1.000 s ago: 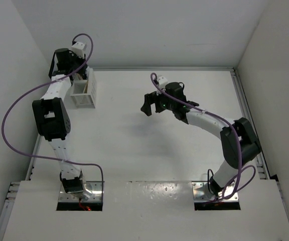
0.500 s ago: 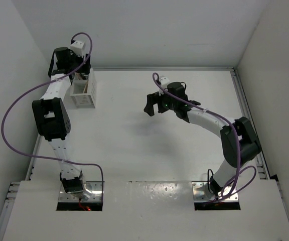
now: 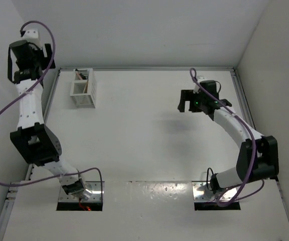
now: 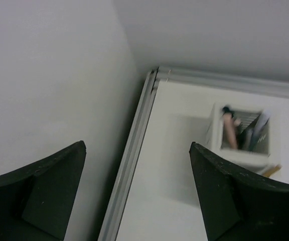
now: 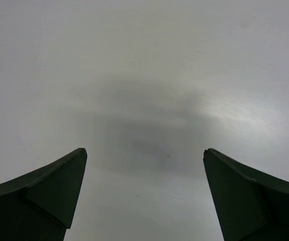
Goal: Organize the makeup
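Left pincer [image 4: 137, 145] spread, gripping nothing, up by the far-left corner. Right pincer [image 5: 145, 150] likewise spread and unladen above the table [image 3: 134, 145]. We see the makeup [image 4: 242, 131] standing inside the white slatted holder [image 4: 235, 159], no sticks loose. We judge the sorting essentially finished.

slatted holder [image 3: 82, 89] in table's [image 3: 134, 150] far-L corner, makeup sticks [image 4: 230, 131] in it, L gripper [image 4: 137, 146] to its left, R gripper [image 5: 145, 150] well to its right
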Controlling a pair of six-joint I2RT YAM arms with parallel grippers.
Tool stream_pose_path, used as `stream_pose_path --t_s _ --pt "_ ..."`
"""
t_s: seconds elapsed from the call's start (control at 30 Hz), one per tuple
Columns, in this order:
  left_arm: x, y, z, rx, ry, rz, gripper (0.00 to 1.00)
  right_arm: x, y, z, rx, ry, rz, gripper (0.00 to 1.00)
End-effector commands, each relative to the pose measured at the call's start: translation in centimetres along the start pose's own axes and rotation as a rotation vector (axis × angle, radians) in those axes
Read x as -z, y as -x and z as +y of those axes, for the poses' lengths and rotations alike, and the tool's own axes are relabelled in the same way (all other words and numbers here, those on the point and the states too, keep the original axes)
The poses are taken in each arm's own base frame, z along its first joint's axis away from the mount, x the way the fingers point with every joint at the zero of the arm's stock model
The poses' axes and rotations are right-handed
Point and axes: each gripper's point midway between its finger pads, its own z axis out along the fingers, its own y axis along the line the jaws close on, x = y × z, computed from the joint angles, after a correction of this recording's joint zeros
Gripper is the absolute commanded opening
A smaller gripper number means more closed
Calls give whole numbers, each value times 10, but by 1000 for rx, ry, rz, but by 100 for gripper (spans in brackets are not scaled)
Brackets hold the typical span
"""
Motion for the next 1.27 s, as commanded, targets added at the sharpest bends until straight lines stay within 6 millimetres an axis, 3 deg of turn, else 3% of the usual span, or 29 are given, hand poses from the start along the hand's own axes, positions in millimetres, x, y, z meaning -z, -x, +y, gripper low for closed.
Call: stream_pose_path --t_s 0.0,0.03,0.07,0.1,0.13,0.27,0.57,0.8,1.13,1.2,1.23 --pt "26 -76 20 73 65 199 90 36 -37 -47 -26 -186 118 100" --pt "32 -89 22 78 70 225 90 44 -42 -68 -50 -258 116 100" --pt "41 -96 24 92 80 235 90 49 -48 -71 -54 -274 120 100" --pt "45 -128 26 99 94 302 92 51 -51 -74 -60 -287 125 100" --pt "48 -139 24 113 102 324 92 53 -57 -80 -60 -317 132 100" --pt "67 -188 16 137 96 433 93 60 -63 -79 -59 -319 151 100" --pt "99 -189 17 118 114 364 93 64 -72 -74 -148 -327 174 100" --pt "100 -194 5 137 59 352 93 69 -82 -67 -160 -291 180 100" --pt "102 -194 2 155 42 348 93 69 -76 -65 -164 -279 150 100" --pt "102 -194 2 155 42 348 93 66 -68 -64 -160 -265 98 100" --pt "102 -194 2 155 42 348 93 64 -74 -62 -156 -247 107 100"
